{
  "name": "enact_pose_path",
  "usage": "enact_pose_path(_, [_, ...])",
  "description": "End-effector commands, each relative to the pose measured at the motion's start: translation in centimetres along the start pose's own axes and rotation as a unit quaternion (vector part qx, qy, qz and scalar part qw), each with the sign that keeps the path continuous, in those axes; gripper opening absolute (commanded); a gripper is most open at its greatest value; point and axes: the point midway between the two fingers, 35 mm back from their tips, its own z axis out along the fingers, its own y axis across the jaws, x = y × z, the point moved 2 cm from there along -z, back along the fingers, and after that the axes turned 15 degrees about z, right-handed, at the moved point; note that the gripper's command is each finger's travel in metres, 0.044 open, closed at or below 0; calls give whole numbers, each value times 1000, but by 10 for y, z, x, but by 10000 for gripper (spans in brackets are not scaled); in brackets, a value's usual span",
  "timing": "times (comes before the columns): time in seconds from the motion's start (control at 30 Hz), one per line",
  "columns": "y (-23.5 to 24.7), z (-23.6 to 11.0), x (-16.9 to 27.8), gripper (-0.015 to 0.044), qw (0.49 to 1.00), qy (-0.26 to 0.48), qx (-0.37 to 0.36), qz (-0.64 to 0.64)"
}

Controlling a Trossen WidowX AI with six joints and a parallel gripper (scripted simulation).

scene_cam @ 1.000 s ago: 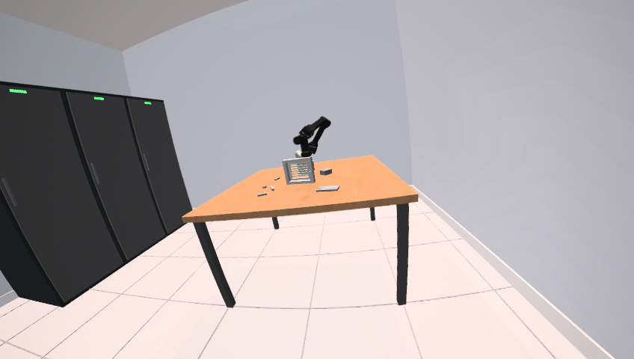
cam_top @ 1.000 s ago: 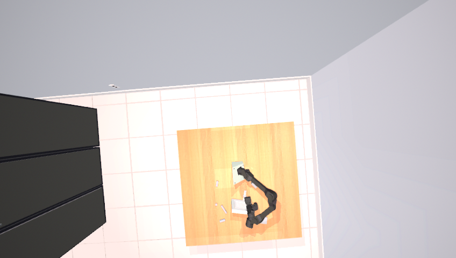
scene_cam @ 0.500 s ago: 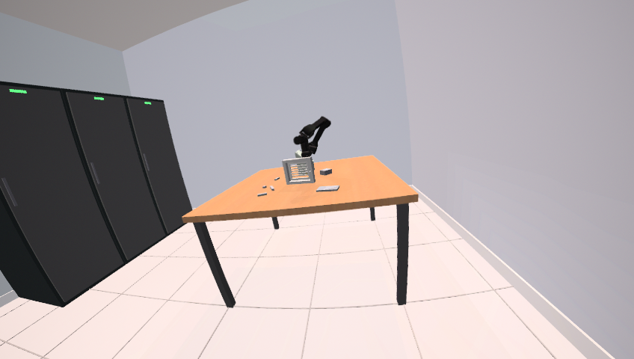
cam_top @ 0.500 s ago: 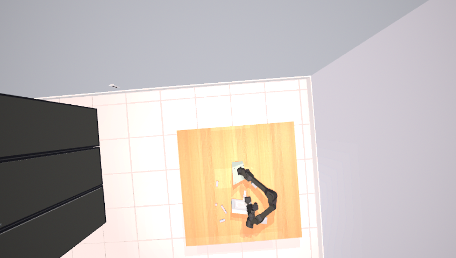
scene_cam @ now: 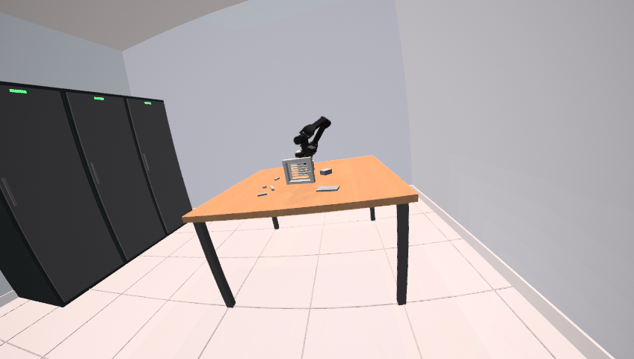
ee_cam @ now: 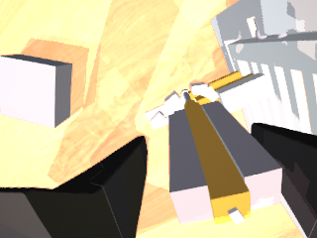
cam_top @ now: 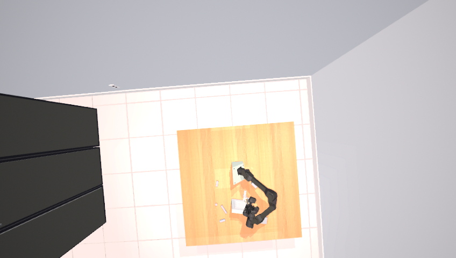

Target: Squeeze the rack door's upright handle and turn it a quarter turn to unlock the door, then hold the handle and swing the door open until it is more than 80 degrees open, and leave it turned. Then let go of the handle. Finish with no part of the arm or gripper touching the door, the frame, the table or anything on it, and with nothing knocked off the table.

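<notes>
From my remote station, the single black arm (cam_top: 271, 196) (scene_cam: 321, 126) bends over the wooden table (cam_top: 201, 153) (scene_cam: 356, 191) (ee_cam: 134, 30), its claw (cam_top: 251, 208) (scene_cam: 305, 153) (ee_cam: 198, 137) lowered beside the small grey rack (cam_top: 238, 211) (scene_cam: 312, 173) (ee_cam: 309, 55). My claw stands a bit more than half open, its black fingers on either side of the upright handle (ee_cam: 222, 149), with no grip on it. A gap shows between the handle and one finger; on the other side, where finger and handle overlap in the wrist view, I cannot tell whether they touch.

The handle, two grey side bars with a yellow-brown strip between them, is next to the slatted rack. How far the door has swung, I cannot tell from these angles.

The rack stands upright on the table. Behind it in the exterior view, to the right, sits a small box (cam_top: 254, 185) (scene_cam: 326, 171); nearer the camera lies a flat slab (cam_top: 264, 221) (scene_cam: 327, 188). To the left, four small pale pieces lie scattered, among them a slanted strip (cam_top: 223, 209) (scene_cam: 271, 188). The arm's base is on a pale plate (cam_top: 235, 179). Tall dark cabinets (cam_top: 48, 172) (scene_cam: 97, 177) line the left side of the room.
</notes>
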Motion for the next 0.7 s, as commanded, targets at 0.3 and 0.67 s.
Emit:
enact_pose_path(0.3, [-2,0,0,288,947,-2,3,321])
enact_pose_path(0.67, [-2,0,0,288,825,-3,3,564])
